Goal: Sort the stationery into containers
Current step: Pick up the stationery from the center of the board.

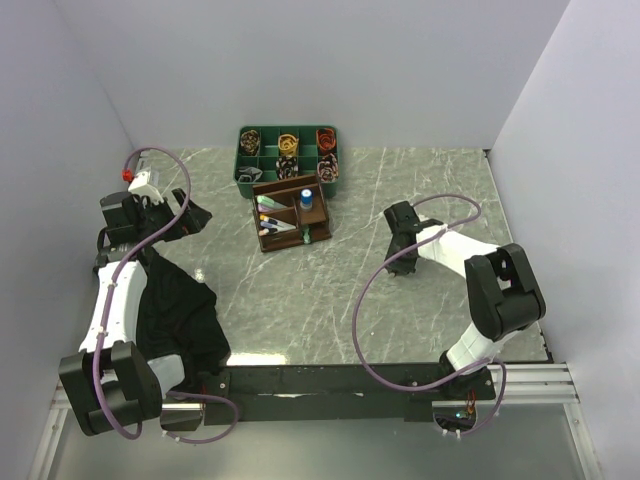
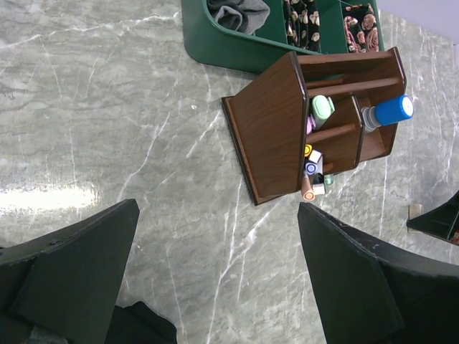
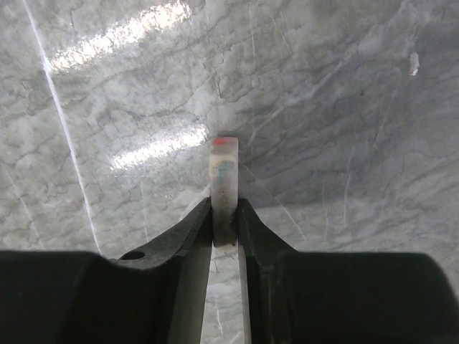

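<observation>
With the right gripper (image 3: 224, 209) clamped on the white red-tipped marker (image 3: 224, 172) at right, lift straight before swinging left toward the brown organiser (image 1: 290, 212) far-centre; the left gripper (image 2: 219, 208) gapes, holding nothing.

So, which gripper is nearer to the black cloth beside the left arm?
Left. The left gripper hangs open just beyond the black cloth, on its far side. The right gripper is far off to its right, shut on a white marker.
</observation>
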